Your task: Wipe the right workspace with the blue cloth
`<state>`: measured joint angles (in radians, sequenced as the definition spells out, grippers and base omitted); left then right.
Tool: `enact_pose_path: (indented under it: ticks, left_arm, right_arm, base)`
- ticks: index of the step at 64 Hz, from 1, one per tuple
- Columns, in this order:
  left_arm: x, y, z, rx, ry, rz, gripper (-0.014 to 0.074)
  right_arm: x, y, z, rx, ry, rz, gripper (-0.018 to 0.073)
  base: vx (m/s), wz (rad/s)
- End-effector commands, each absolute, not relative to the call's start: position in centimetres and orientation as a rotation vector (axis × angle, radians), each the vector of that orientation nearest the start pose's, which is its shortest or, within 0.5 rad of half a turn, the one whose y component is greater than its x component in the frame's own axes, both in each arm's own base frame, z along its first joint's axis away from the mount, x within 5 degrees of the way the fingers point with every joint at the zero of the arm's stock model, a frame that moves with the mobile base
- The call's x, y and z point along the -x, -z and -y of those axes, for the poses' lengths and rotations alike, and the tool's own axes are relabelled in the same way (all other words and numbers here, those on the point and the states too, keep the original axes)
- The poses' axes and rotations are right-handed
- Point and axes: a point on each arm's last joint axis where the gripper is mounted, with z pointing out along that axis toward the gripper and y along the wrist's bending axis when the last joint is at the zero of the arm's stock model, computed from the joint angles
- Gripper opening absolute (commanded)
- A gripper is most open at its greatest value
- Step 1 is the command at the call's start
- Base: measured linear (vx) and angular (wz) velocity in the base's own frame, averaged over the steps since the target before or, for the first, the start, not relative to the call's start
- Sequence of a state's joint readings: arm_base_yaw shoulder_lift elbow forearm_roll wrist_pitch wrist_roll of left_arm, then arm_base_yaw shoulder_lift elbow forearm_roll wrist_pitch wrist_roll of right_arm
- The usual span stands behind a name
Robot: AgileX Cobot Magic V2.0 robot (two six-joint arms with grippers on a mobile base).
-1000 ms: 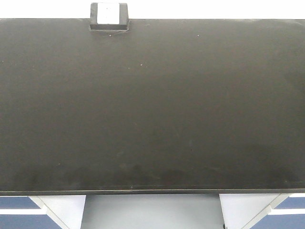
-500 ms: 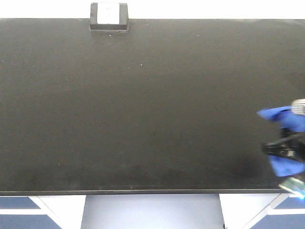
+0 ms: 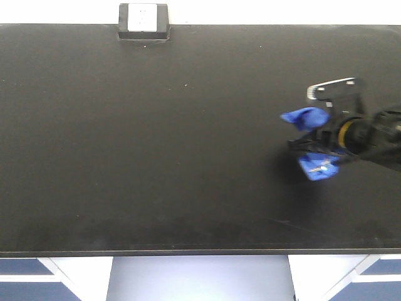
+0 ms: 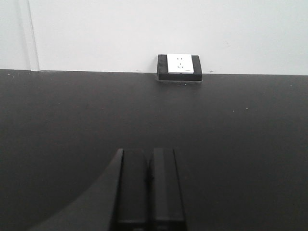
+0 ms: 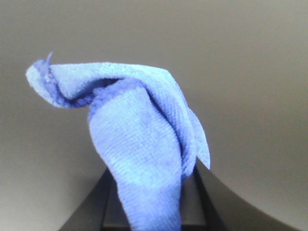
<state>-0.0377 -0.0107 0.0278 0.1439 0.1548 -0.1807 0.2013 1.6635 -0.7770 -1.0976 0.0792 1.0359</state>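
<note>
Blue cloth (image 3: pixel 305 116) pinched in right tool (image 3: pixel 316 144), left tool (image 4: pixel 148 159) closed empty, outlet box (image 3: pixel 143 21) well apart at black benchtop (image 3: pixel 156 157) back edge

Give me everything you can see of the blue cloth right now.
The cloth is blue, with a fine woven, microfibre-like texture and a darker stitched hem. It is bunched, not spread out: folds stick out on both sides of the right tool, which is clamped on its middle. In the front view it sits over the right part of the bench, about halfway back. It does not press on the surface. Nothing else touches it.
</note>
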Motion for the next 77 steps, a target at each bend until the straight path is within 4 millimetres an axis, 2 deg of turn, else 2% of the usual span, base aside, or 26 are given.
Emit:
enact_pose_path:
  ticks: [1, 19, 30, 40, 45, 49, 54, 61, 68, 77]
  left_arm:
    - [-5.7, -18.8, 0.1, 0.010, 0.060, -1.586, -0.0006]
    - [-5.7, -18.8, 0.1, 0.010, 0.060, -1.586, -0.0006]
    - [-5.7, -18.8, 0.1, 0.010, 0.060, -1.586, -0.0006]
    - [-5.7, -18.8, 0.1, 0.010, 0.060, -1.586, -0.0006]
    - [-5.7, -18.8, 0.1, 0.010, 0.060, -1.586, -0.0006]
    - [-5.7, -18.8, 0.1, 0.010, 0.060, -1.586, -0.0006]
    - [-5.7, -18.8, 0.1, 0.010, 0.060, -1.586, -0.0006]
    - [-5.7, -18.8, 0.1, 0.010, 0.060, -1.586, -0.0006]
    - [-5.7, -18.8, 0.1, 0.010, 0.060, -1.586, -0.0006]
    - [-5.7, -18.8, 0.1, 0.010, 0.060, -1.586, -0.0006]
  right_arm:
    - [-32.2, -17.7, -6.9, 0.348, -0.108, -2.302, -0.0008]
    - [-32.1, -15.8, -9.8, 0.432, -0.298, -2.301, -0.0003]
    - [-30.6, -14.9, -14.1, 0.584, -0.367, -2.305, 0.0000]
    - [-28.3, -14.5, -18.6, 0.672, -0.473, -2.301, 0.0003]
    - [-27.3, -14.4, -20.1, 0.718, -0.499, -2.297, 0.0003]
    - [-26.9, -14.3, -20.5, 0.736, -0.484, -2.303, 0.0004]
    - [-27.1, -14.0, -19.8, 0.722, -0.396, -2.339, 0.0006]
    - [-28.3, -13.4, -16.8, 0.617, -0.150, -2.437, 0.0007]
    - [-29.8, -13.2, -12.9, 0.474, 0.020, -2.499, 0.0008]
    - [-31.7, -13.2, -6.1, 0.182, 0.139, -2.551, 0.0010]
  base:
    - [0.00, 0.00]
    - [0.00, 0.00]
    - [0.00, 0.00]
    - [0.00, 0.00]
    - [0.00, 0.00]
    - [0.00, 0.00]
    - [0.00, 0.00]
    - [0.00, 0.00]
    - [0.00, 0.00]
    - [0.00, 0.00]
